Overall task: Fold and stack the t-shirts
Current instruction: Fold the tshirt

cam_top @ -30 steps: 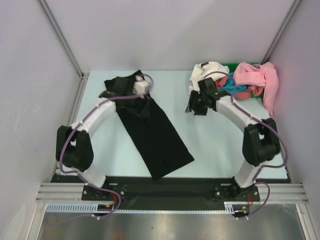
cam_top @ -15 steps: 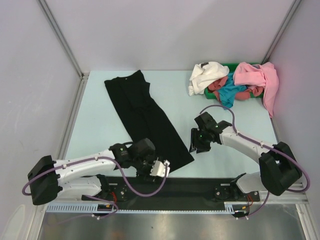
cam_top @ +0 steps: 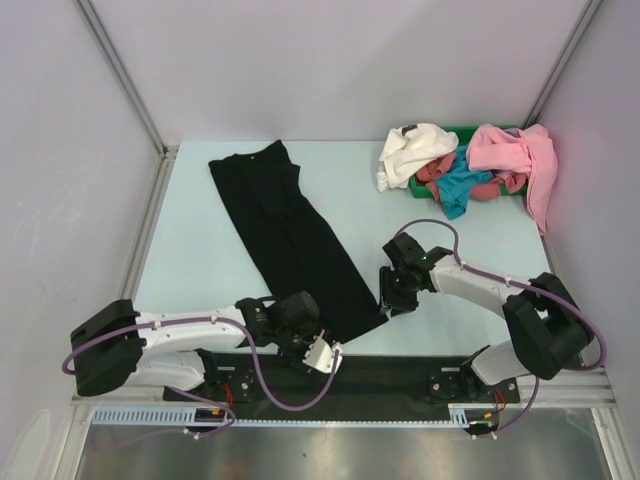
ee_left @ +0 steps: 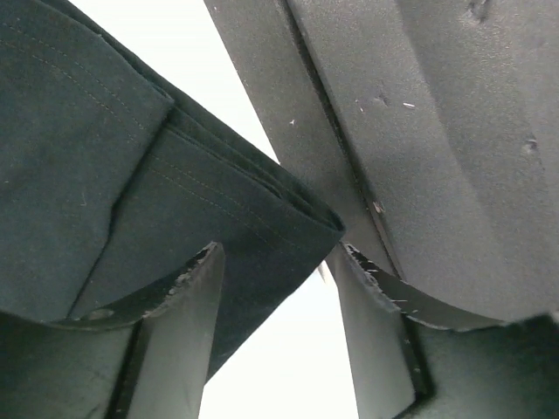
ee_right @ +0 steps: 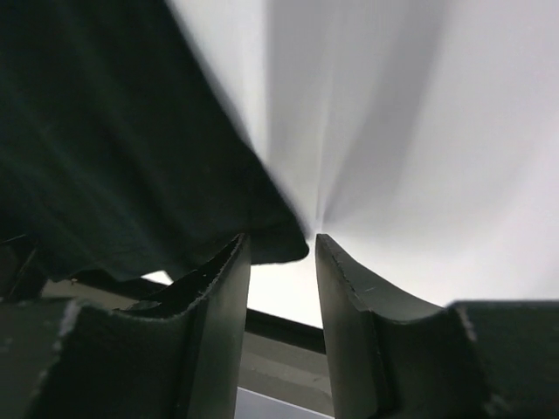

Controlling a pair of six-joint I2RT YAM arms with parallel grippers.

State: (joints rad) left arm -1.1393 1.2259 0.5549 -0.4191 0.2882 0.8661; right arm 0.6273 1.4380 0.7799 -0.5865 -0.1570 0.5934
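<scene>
The black t-shirt (cam_top: 295, 240) lies folded into a long strip, running diagonally from the far left to the near middle of the table. My left gripper (cam_top: 312, 338) is open at the strip's near hem corner; in the left wrist view the hem (ee_left: 218, 201) lies between its open fingers (ee_left: 179, 332). My right gripper (cam_top: 388, 303) is open at the hem's right corner; in the right wrist view the cloth tip (ee_right: 284, 244) sits between its jaws. White (cam_top: 415, 148), pink (cam_top: 515, 150), teal (cam_top: 460, 188) and red (cam_top: 435, 172) shirts are piled at the far right.
A green bin (cam_top: 470, 130) sits under the shirt pile at the back right. The black base plate (cam_top: 400, 370) runs along the near table edge, just under the left gripper. Grey walls close in the table on three sides.
Both arms swung from the far end of the table to the near hem of the black shirt. In the last half second each gripper edged closer to its hem corner.
</scene>
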